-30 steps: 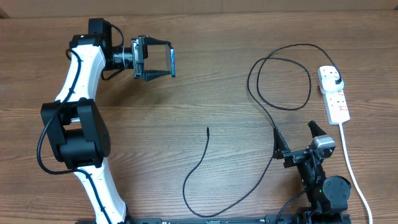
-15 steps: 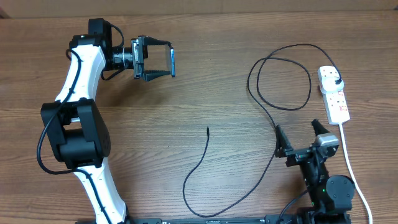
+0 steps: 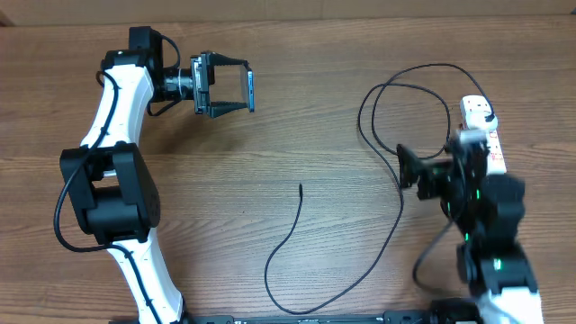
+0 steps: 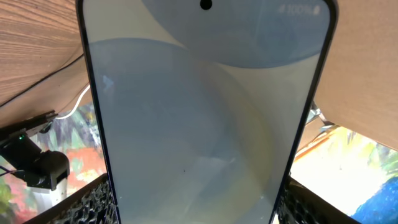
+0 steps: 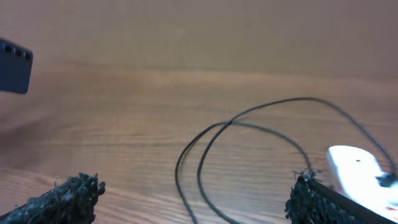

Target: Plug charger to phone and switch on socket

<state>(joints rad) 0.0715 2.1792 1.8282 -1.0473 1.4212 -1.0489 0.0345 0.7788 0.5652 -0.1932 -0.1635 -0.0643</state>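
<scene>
Phone (image 3: pixel 249 90): held by left fingers (image 3: pixel 229 61) toward the table's (image 3: pixel 360 54) far-left corner. Charger tip (image 3: pixel 301 188): laid centrally, leftward of the open, empty right fingers (image 3: pixel 406 162), which are farther away.

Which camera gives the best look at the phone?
Left wrist: the phone fills the frame, screen lit. Overhead shows only its thin edge in the left gripper; right wrist doesn't clearly show it.

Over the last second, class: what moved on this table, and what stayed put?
The right gripper, open and empty, swung from the near edge forward to beside the socket. It took hold of nothing. The left gripper holds the phone as before; the charger and socket lie unmoved.
</scene>
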